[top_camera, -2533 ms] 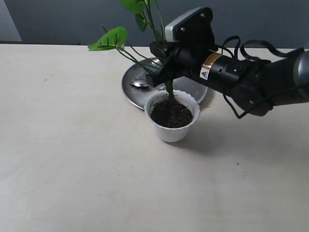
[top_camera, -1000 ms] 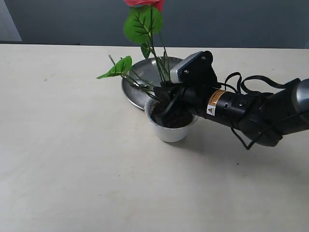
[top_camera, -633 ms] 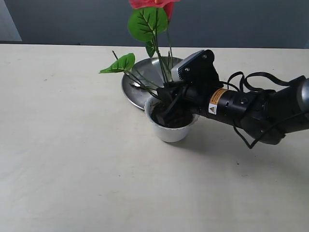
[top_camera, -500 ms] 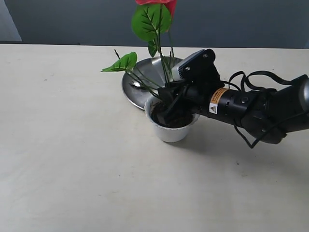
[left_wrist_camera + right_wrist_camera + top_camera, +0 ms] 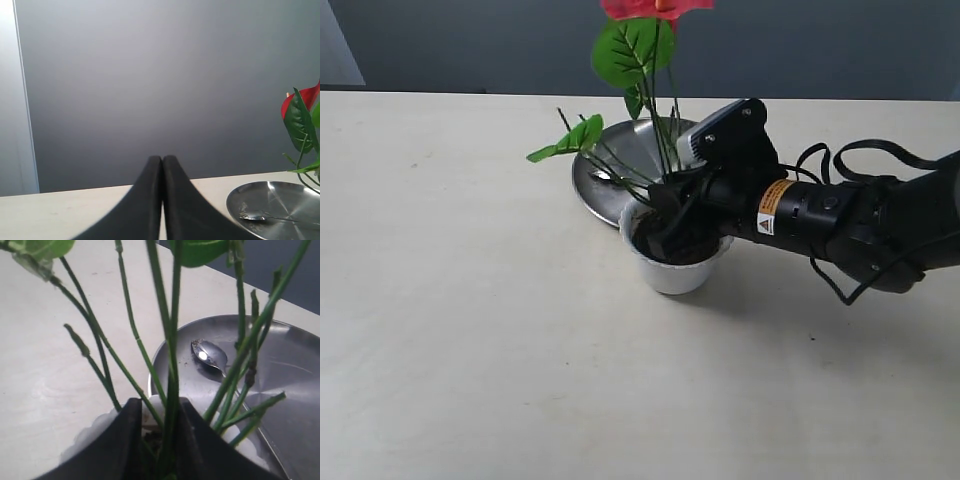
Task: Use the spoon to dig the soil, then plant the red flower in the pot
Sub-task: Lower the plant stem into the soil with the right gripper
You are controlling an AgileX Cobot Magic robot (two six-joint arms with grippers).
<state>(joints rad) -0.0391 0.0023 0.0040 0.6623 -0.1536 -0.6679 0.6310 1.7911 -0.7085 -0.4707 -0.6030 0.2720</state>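
Exterior view: the flower (image 5: 642,60) stalks stand between the part-open fingers of the right gripper (image 5: 665,215) inside the pot (image 5: 672,262); its arm label is unreadable. The left gripper (image 5: 162,167) is closed, empty.

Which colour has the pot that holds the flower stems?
White; the pot shows best in the exterior view.

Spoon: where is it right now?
The spoon lies on the steel plate, behind the pot in the exterior view, left of the red flower stalks; neither gripper touches it.

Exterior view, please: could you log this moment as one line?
right gripper: part open around red flower | stem in pot | spoon on plate
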